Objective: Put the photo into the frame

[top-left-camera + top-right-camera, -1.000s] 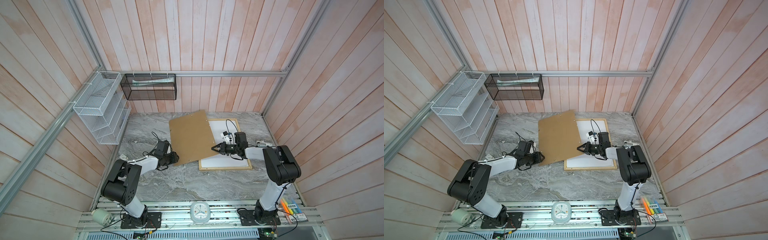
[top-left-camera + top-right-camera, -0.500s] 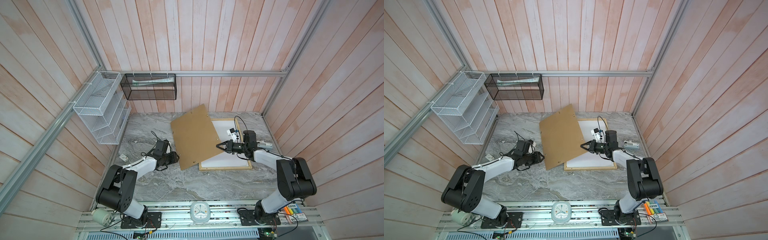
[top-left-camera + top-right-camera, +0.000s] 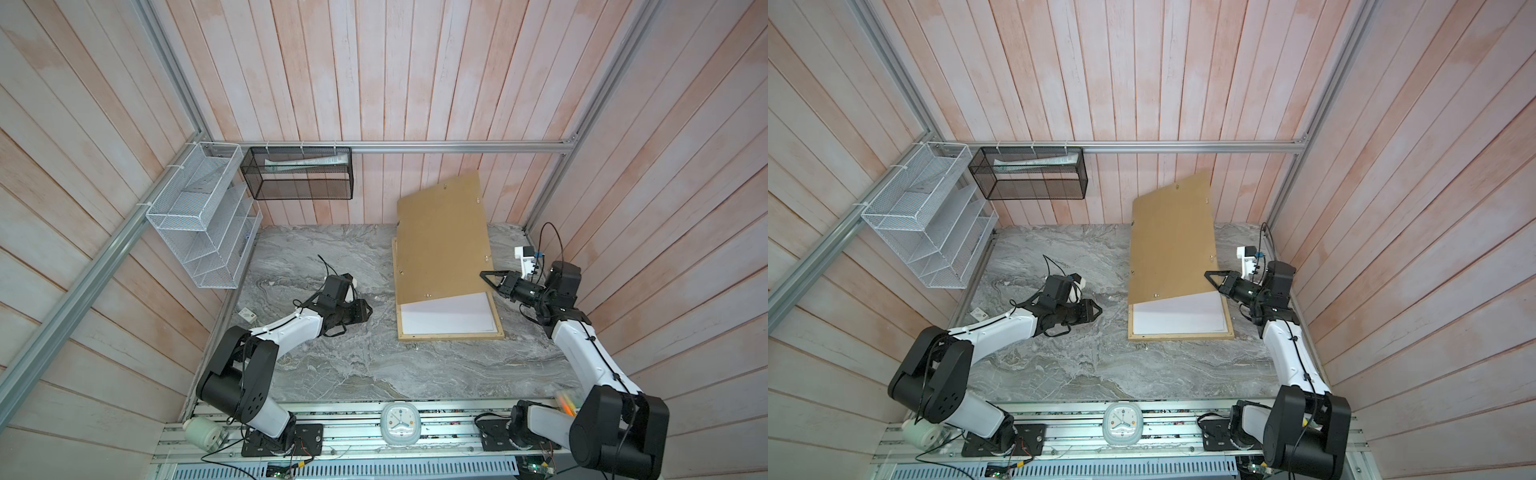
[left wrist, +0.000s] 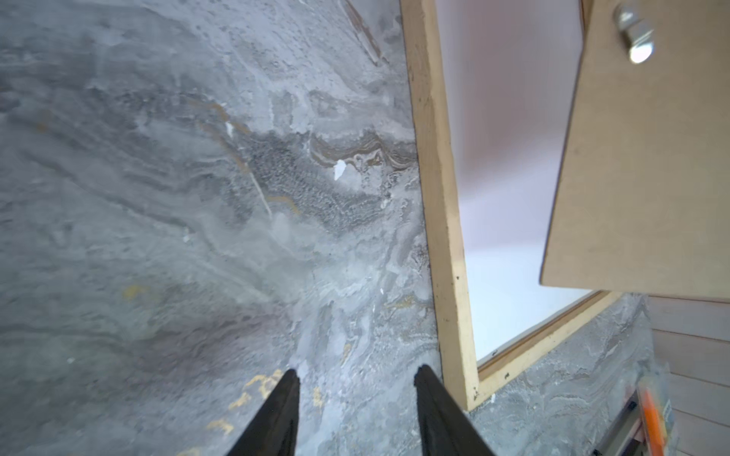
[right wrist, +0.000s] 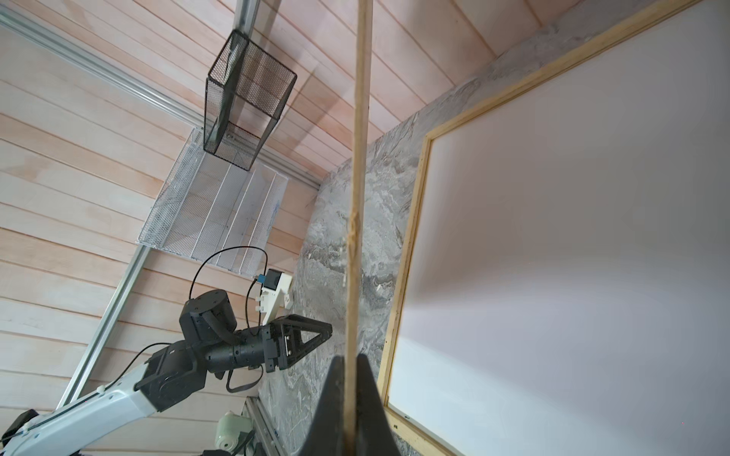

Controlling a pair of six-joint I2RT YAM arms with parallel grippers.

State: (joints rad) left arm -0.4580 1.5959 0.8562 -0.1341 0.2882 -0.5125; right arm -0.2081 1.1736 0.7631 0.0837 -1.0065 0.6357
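Frame [image 3: 451, 335] of pale wood lies flat on the grey marbled table [image 3: 332, 365], right of the middle in both top views [image 3: 1179, 336]. A white sheet [image 3: 449, 316] fills its opening; whether this is the photo lying face down cannot be told, since only a plain white surface shows. Above the far part of the frame a brown backing board [image 3: 440, 241] is tilted, its right edge raised off the frame, and it hides everything beneath it in both top views [image 3: 1171, 241].

The right gripper [image 3: 484, 275] is clamped on that raised edge. The right wrist view shows the board edge-on [image 5: 357, 197], pinched between the two black fingers, with the white sheet [image 5: 572, 237] and the frame's strip [image 5: 411, 237] to one side.

The left gripper [image 3: 368, 309] hovers low over bare table left of the frame, jaws apart and empty. In its wrist view the frame's corner lies just beside one fingertip [image 4: 426, 379].
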